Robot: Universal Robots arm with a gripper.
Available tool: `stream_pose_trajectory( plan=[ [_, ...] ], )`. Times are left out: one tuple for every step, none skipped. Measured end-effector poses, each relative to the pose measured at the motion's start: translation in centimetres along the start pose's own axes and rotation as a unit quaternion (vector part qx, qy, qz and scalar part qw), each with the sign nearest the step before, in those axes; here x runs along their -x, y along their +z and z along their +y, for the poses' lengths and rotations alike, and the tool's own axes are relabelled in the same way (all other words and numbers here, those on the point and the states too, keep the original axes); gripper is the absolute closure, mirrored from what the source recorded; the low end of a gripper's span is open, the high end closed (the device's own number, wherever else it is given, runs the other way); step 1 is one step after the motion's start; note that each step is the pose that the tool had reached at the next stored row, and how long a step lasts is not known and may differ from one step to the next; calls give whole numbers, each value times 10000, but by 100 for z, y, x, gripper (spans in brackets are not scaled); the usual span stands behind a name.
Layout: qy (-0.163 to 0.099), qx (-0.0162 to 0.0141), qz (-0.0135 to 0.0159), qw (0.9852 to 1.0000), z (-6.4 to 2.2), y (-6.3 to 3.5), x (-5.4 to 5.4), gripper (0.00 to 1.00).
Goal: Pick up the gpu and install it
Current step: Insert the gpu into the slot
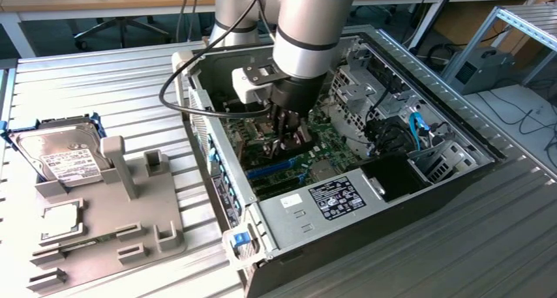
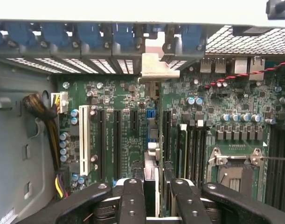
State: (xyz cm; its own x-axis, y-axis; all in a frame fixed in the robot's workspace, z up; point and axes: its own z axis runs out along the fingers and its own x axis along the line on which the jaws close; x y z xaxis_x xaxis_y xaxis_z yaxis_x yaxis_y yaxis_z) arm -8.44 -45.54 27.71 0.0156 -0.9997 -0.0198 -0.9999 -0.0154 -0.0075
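On the exterior view's left, a grey moulded parts tray (image 1: 104,239) lies on the ribbed metal table (image 1: 87,83). It holds a boxy silver hard drive with a white label (image 1: 57,156) and, nearer the camera, a small square silver chip (image 1: 62,221).

In the middle sits the open black desktop computer case (image 1: 348,200), lying on its side with the green motherboard (image 1: 327,145) exposed. The robot arm reaches down into it, and the black two-fingered gripper (image 1: 287,136) hangs just above the board.

The wrist view looks along the fingers (image 2: 131,200). They are clamped on the gpu (image 2: 151,140), a thin dark card seen edge-on, whose silver metal end bracket (image 2: 157,69) reaches the case's rear wall beside the blue slot clips (image 2: 91,35). The card runs between the long black expansion slots (image 2: 116,142) and the memory sockets (image 2: 193,147), and seems to be over or in a slot; whether it is fully seated I cannot tell.

On the exterior view's right are the silver drive cage (image 1: 361,83), a blue data cable (image 1: 418,130) and the grey power supply with its label (image 1: 335,197).

Doing this step well, I judge, means keeping the card upright and square to its slot, lining the bracket with the rear opening, and pressing evenly so neither end rides high.
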Motion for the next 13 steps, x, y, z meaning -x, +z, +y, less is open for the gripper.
stream_pose_trajectory(
  plan=[
    [0, 0, 0, 10000, 12, 10, 1, 73],
    [0, 0, 1, 10000, 25, 20, 1, 73],
    [0, 0, 0, 10000, 38, 30, 1, 73],
    [0, 1, 1, 10000, 59, 54, 1, 73],
    [0, 1, 2, 10000, 64, 70, 1, 73],
    [0, 0, 1, 10000, 72, 87, 0, 73],
    [0, 0, 1, 10000, 75, 94, 0, 73],
    [0, 0, 2, 10000, 79, 100, 0, 73],
    [0, 0, 2, 10000, 83, 107, 0, 73],
    [0, 0, 1, 10000, 84, 112, 0, 73],
    [0, 0, 2, 10000, 89, 118, 0, 73],
    [1, 1, 2, 10000, 96, 123, 0, 73],
    [0, 1, 2, 10000, 103, 129, 0, 73]
  ],
)
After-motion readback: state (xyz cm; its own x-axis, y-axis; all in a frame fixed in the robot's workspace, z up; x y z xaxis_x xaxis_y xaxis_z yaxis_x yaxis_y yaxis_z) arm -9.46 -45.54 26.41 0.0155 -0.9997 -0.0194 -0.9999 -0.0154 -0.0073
